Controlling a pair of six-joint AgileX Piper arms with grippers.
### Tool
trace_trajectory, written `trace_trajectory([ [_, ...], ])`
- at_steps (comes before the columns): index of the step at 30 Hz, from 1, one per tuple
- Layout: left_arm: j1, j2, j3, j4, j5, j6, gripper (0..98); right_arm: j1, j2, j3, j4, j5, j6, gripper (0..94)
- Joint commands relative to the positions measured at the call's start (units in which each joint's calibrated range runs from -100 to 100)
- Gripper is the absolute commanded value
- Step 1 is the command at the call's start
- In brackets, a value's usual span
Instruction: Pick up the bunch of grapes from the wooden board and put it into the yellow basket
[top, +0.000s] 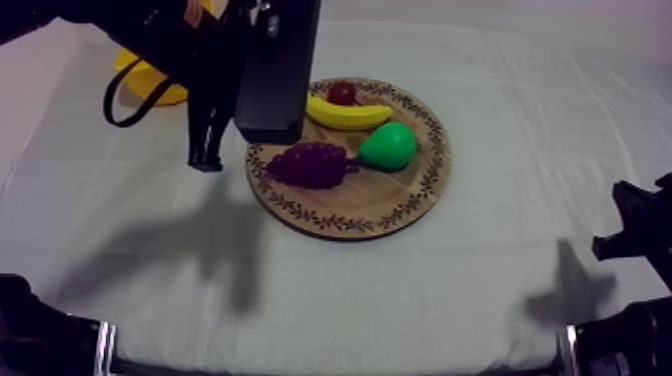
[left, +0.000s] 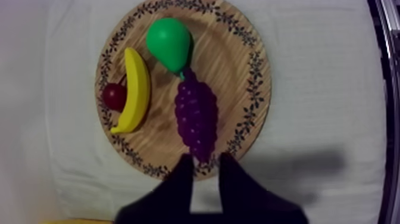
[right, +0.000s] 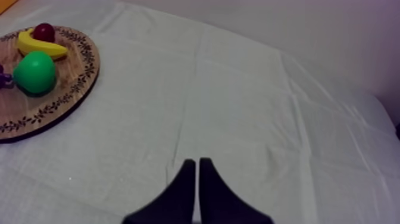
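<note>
The purple bunch of grapes (top: 310, 163) lies on the near left part of the round wooden board (top: 400, 195), stem toward the green pear (top: 390, 146). My left gripper (top: 205, 158) hangs above the cloth just off the board's left rim. In the left wrist view its two fingers are apart with nothing between them, and the left gripper (left: 205, 170) sits just short of the tip of the grapes (left: 196, 113). The yellow basket (top: 150, 82) stands at the far left, partly hidden by my left arm. My right gripper (right: 196, 164) is shut over bare cloth.
A banana (top: 345, 113) and a small red fruit (top: 342, 93) lie on the far part of the board, behind the pear. My right arm (top: 635, 225) rests low at the table's right edge, well away from the board (right: 65, 77).
</note>
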Motion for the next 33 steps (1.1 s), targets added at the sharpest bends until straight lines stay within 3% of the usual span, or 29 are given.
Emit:
trace_trajectory([
  [1, -0.3, 0.0, 0.6, -0.05, -0.4, 0.6, 52.1, 0.0, 0.0, 0.0, 0.0, 0.0, 0.0, 0.3],
  [3, -0.7, 0.0, 1.2, -0.1, -0.8, 1.7, 69.6, 0.0, 0.0, 0.0, 0.0, 0.0, 0.0, 0.3],
  [5, -1.0, 0.0, 1.6, -0.12, -1.1, 2.4, 79.8, 0.0, 0.0, 0.0, 0.0, 0.0, 0.0, 0.3],
  [10, -1.1, 0.1, 2.5, -0.26, -1.6, 3.4, 91.8, 0.0, 0.0, 0.0, 0.0, 0.0, 0.0, 0.3],
  [21, -0.9, 3.5, 7.2, -0.31, -7.6, 4.4, 94.9, 0.0, 0.0, 0.0, 0.0, 0.0, 0.0, 0.3],
  [33, -1.5, 13.6, 3.7, -0.47, -11.2, 5.0, 95.6, 0.0, 0.0, 0.0, 0.0, 0.0, 0.0, 0.3],
])
